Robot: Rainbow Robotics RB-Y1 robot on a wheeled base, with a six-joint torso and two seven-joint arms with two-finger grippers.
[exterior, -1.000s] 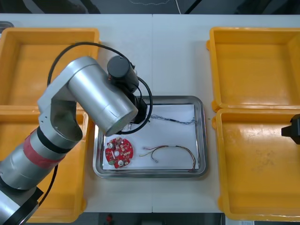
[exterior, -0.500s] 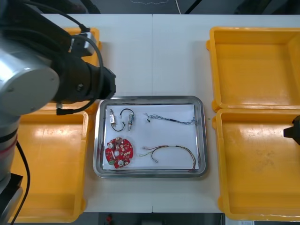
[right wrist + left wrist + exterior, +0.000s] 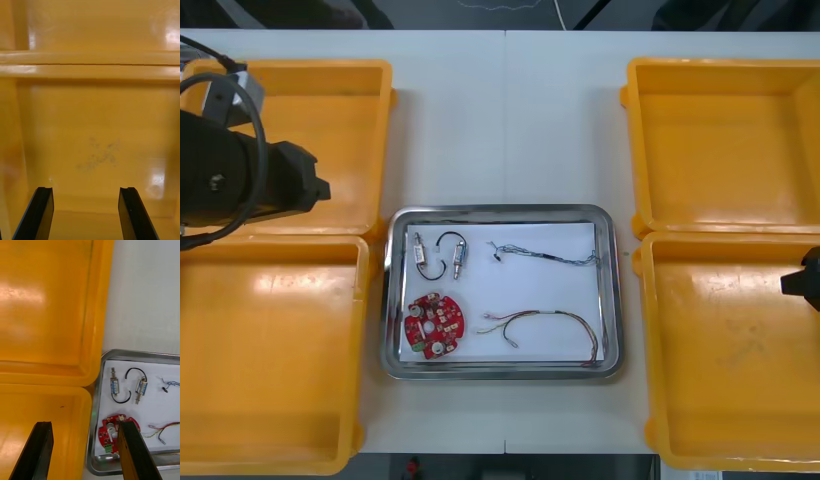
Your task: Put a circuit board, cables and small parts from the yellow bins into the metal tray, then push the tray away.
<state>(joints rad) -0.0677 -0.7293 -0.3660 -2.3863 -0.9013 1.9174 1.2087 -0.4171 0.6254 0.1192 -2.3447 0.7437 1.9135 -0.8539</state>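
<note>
The metal tray (image 3: 606,300), white inside, sits mid-table. In it lie a round red circuit board (image 3: 435,325), two small metal parts (image 3: 421,251) each with its own black cable, a twisted blue and white cable (image 3: 545,256) and a red and yellow cable (image 3: 545,322). My left arm (image 3: 240,185) hangs over the left bins. In the left wrist view my left gripper (image 3: 84,452) is open and holds nothing, above the near left bin's rim beside the tray (image 3: 95,408), with the board (image 3: 108,431) just beyond one finger. My right gripper (image 3: 86,213) stands open over a bare bin floor.
Two yellow bins on the left (image 3: 290,130) (image 3: 270,350) and two on the right (image 3: 725,130) (image 3: 730,350) look bare inside. My right arm's end (image 3: 804,280) shows at the right edge over the near right bin. Open table lies beyond the tray.
My left arm has pulled back from over the tray to the left, above the left bins. The small metal parts with their black cables now lie uncovered in the tray. The right arm stayed put.
</note>
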